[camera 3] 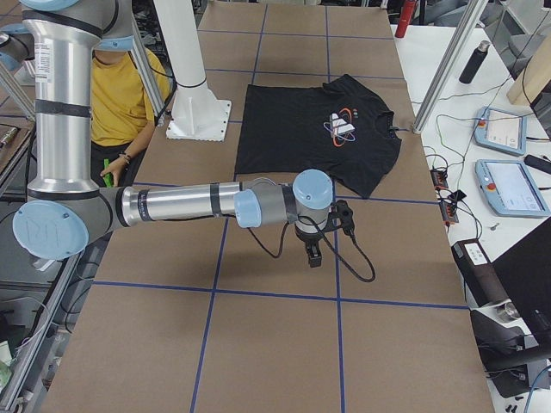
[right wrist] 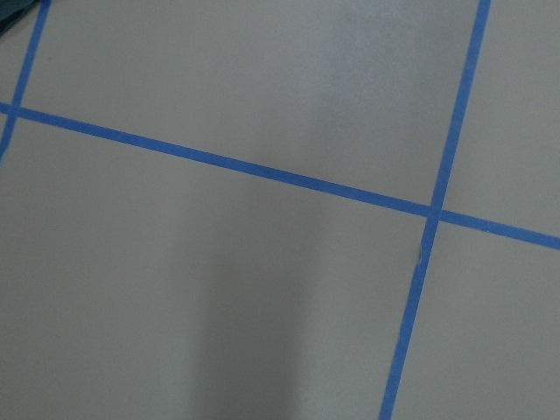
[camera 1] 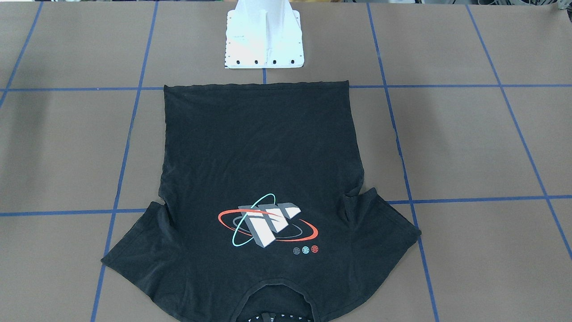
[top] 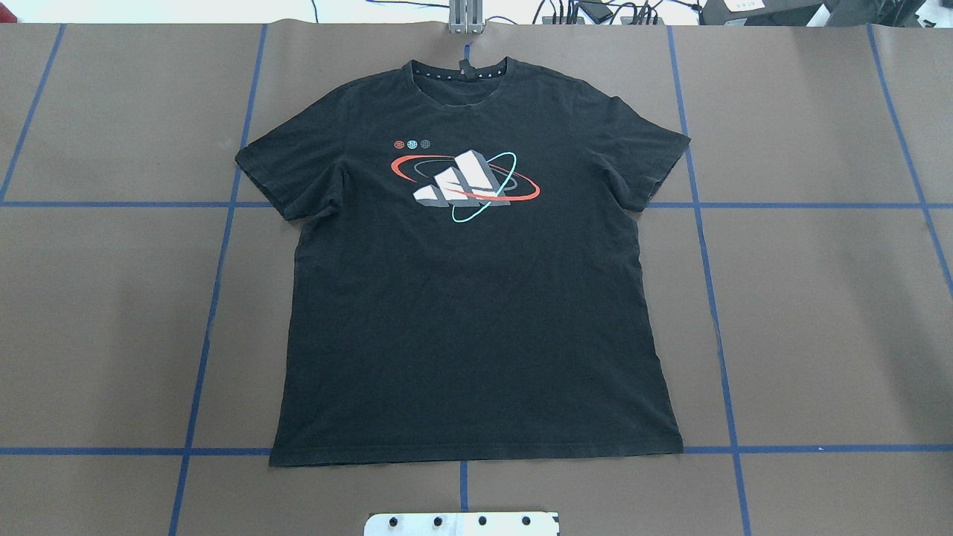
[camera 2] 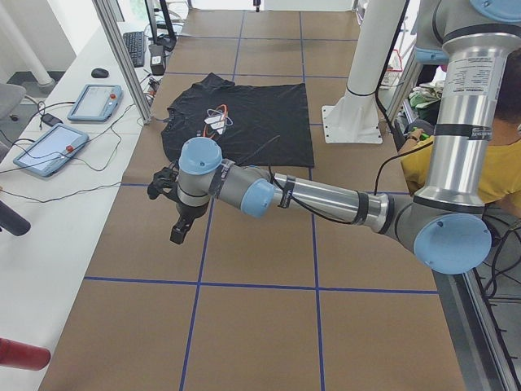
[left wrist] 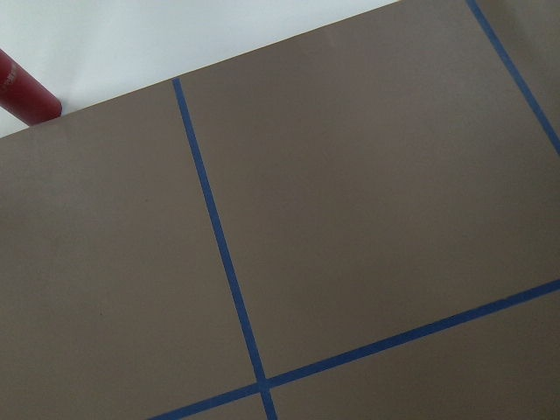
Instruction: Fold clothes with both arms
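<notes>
Left tool [camera 2: 177, 233], right tool [camera 3: 315, 257]: state unclear | T-shirt [top: 476, 313] flat, unfolded, graphic up

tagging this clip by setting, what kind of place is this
Probably a robotics lab or test cell: a tape-gridded table, a robot arm reaching over it, and cabled touchscreen pendants beside it.

brown taped table [top: 819, 313] bears black t-shirt [top: 476, 335], apparently flat; white base [camera 1: 263, 44].
</notes>
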Controlling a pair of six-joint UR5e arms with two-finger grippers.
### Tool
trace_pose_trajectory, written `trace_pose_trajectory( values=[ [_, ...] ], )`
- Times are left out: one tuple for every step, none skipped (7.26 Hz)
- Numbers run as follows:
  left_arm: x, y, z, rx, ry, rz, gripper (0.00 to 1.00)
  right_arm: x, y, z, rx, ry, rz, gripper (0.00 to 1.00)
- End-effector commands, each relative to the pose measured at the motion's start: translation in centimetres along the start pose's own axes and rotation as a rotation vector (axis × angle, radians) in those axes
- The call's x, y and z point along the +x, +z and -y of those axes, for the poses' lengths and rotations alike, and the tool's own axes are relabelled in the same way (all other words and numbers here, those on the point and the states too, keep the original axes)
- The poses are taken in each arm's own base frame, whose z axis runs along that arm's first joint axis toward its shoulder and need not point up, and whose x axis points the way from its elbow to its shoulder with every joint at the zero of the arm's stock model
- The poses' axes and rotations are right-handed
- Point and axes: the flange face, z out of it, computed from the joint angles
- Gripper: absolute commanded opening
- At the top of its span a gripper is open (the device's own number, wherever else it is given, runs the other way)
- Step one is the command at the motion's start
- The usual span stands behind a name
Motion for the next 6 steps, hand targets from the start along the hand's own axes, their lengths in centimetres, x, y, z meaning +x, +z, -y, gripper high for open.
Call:
trace_pose_trajectory(
  values=[
    [0.1, 0.0, -0.3, -0.002, 0.001, -0.009, 1.0, -1.1, -0.9, 0.3, 0.022, -0.029, 0.0, 1.0],
    [-0.3, 0.3, -1.1, -0.007, -0.007, -0.007, 1.0, -1.5, -1.2, 0.4, 0.03, -0.04, 0.002, 1.0],
    [-0.8, 0.9, -1.6, -0.017, -0.012, -0.008, 1.0, -1.6, -1.3, 0.3, 0.03, -0.04, 0.002, 1.0],
    [-0.8, 1.0, -2.6, -0.027, -0.02, -0.008, 1.0, -1.8, -1.5, 0.4, 0.035, -0.043, 0.003, 1.0],
    [-1.2, 1.6, -3.5, -0.034, -0.016, -0.009, 1.0, -2.6, -1.3, 1.1, 0.033, -0.058, 0.018, 1.0],
    [-0.8, 1.5, -3.4, -0.033, -0.014, -0.013, 1.0, -4.1, -0.2, 1.6, 0.012, -0.091, 0.033, 1.0]
  ],
)
